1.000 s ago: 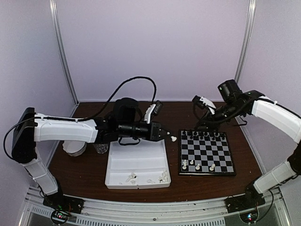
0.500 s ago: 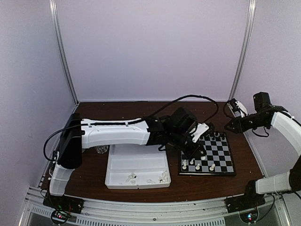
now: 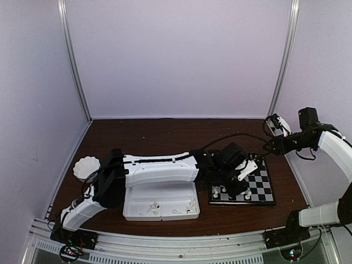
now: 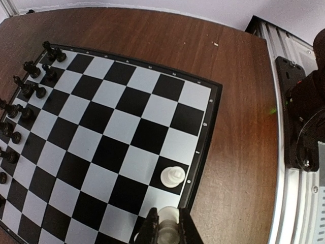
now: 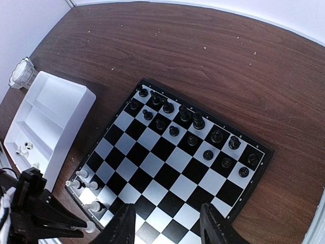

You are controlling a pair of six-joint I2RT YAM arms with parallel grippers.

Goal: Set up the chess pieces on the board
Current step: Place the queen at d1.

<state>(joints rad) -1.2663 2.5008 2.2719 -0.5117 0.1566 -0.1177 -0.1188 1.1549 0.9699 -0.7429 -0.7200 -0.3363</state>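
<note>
Two rows of small glossy black chessmen [image 5: 173,130] along the far edge of the board [image 4: 143,136], knobbed and tapered, each within its own square. Flat checks of black and grey-white, thin black rim dotted white. Along the near edge, a few white chessmen [image 5: 93,185]; among them one round-topped white piece [image 4: 172,177], upright on a black square by the rim. Just beside it, low over the next square, left gripper [image 4: 167,233] pinching a second white piece [image 4: 167,229] between dark fingers; whether touching the board, cannot tell. Right gripper [image 5: 167,226] raised, well clear of the board, fingers spread, nothing between. Middle ranks bare, with room on all sides. Left of the board, close but apart, a white plastic tray [image 3: 159,192], straight-walled, with three compartments; loose white pieces [image 3: 154,208] in the near one. Dark brown wood-grain table [image 3: 165,137], matt, open behind board and tray. Aluminium rail [image 4: 284,218] along the table's edge, a brown strip between it and the rim.
</note>
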